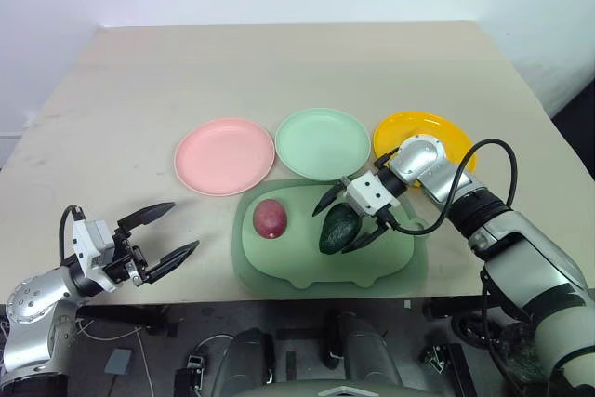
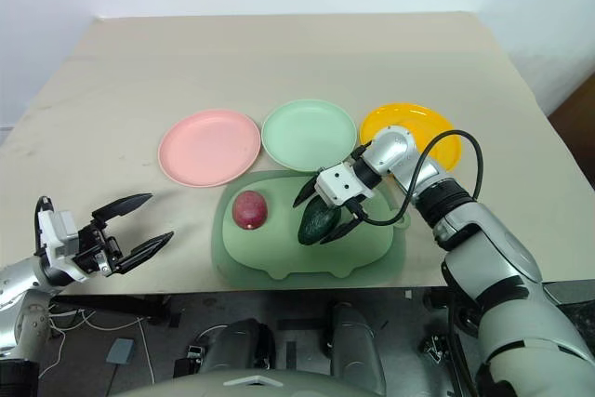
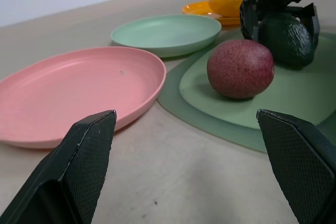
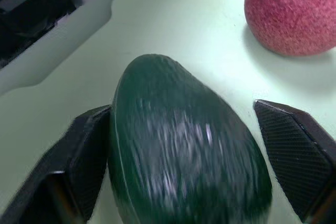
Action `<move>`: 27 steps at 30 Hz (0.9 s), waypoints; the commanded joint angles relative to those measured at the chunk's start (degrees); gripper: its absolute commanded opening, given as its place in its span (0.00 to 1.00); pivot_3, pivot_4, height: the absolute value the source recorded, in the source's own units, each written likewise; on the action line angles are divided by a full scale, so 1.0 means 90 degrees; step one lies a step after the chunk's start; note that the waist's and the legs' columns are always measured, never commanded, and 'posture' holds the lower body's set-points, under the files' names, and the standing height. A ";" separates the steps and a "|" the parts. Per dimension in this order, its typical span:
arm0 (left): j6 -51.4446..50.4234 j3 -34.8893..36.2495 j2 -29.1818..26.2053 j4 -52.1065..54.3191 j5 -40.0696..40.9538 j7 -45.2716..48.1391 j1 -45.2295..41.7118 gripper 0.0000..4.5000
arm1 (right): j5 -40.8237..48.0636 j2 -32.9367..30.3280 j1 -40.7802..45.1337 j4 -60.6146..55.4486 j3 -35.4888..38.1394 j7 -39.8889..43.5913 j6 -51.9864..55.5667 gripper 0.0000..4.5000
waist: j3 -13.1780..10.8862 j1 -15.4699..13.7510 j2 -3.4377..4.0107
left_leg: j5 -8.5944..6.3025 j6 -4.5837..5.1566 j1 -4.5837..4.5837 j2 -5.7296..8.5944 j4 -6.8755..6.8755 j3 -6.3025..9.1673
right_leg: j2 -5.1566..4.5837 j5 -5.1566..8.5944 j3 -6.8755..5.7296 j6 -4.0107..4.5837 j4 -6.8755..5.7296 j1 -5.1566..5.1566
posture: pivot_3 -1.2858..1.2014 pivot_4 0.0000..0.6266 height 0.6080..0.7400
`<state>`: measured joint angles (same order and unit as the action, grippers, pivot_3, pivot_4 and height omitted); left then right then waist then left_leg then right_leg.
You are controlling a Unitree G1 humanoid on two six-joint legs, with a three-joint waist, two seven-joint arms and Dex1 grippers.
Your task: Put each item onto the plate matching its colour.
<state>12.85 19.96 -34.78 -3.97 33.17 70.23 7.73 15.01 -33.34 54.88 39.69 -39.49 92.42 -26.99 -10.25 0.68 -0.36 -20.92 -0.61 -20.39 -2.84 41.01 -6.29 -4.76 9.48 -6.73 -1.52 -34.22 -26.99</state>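
A dark green avocado (image 1: 338,228) lies on the sage-green tray (image 1: 307,271), and my right gripper (image 1: 336,230) reaches down over it with one finger on each side. In the right wrist view one finger (image 4: 86,150) touches the avocado (image 4: 184,145), while a gap stays before the other. The dark red-purple fruit (image 1: 270,218) sits on the tray to its left. A yellow-orange fruit (image 3: 227,2) rests on the yellow plate (image 1: 409,127). The pink plate (image 1: 224,156) and the mint green plate (image 1: 323,143) hold nothing. My left gripper (image 1: 183,227) hovers open near the table's front left, pointing toward the tray.
The tray lies near the table's front edge, just in front of the three plates. My right arm crosses over part of the yellow plate. Bare beige tabletop (image 1: 279,72) stretches behind the plates and to the left.
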 commanded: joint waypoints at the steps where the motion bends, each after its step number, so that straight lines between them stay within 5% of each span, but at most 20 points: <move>1: 0.0112 0.0163 -0.0034 0.0004 0.0085 0.0041 -0.0063 1.00 | 0.0050 0.0034 0.0107 -0.0080 0.0277 0.0009 -0.0058 0.75 | 0.0000 0.0004 0.0000 | 0.0000 0.0000 0.0000 0.0000 0.0000 0.0000 | 0.0000 0.0000 0.0000 0.0000 0.0000 0.0000 | 0.52 0.24 0.95; 10: 0.0164 0.0122 -0.0063 -0.0336 0.0064 0.0238 -0.0336 1.00 | 0.1000 0.0224 0.0306 -0.0620 0.1532 -0.0217 0.2166 0.74 | -0.0001 0.0006 0.0002 | 0.0001 -0.0002 0.0000 -0.0001 0.0000 0.0001 | 0.0000 -0.0001 -0.0001 0.0001 -0.0001 0.0000 | 0.52 0.24 0.95; 17: 0.0106 0.0037 -0.0038 -0.0365 0.0014 0.0233 -0.0533 1.00 | -0.0423 0.1104 0.1322 0.1625 0.2128 -0.2627 0.2459 0.74 | 0.0000 0.0021 0.0005 | 0.0006 -0.0010 -0.0008 -0.0002 -0.0005 -0.0005 | 0.0003 -0.0006 -0.0001 0.0010 -0.0009 -0.0015 | 0.52 0.24 0.95; 24: 0.0022 -0.0009 -0.0027 -0.0241 0.0013 0.0150 -0.0561 1.00 | -0.1136 0.1423 0.1554 0.2551 0.2426 -0.3415 0.2303 0.74 | -0.0001 0.0035 0.0007 | 0.0008 -0.0015 -0.0021 0.0002 -0.0005 -0.0007 | -0.0001 -0.0008 -0.0002 0.0007 -0.0005 -0.0018 | 0.52 0.24 0.95; 27: 0.0001 -0.0034 -0.0026 -0.0221 0.0019 0.0139 -0.0577 1.00 | -0.1323 0.1489 0.1582 0.2736 0.2541 -0.3559 0.2374 0.95 | -0.0002 0.0053 0.0007 | 0.0008 -0.0015 -0.0017 -0.0001 -0.0006 -0.0006 | 0.0002 -0.0008 -0.0002 0.0008 -0.0006 -0.0018 | 0.52 0.24 0.95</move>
<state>12.79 19.21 -34.80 -7.72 33.10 71.77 2.78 3.89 -20.64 66.68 64.31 -18.49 61.22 -5.38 -10.26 1.16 -0.30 -20.85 -0.74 -20.54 -2.84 40.96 -6.35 -4.74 9.41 -6.74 -1.45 -34.28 -27.15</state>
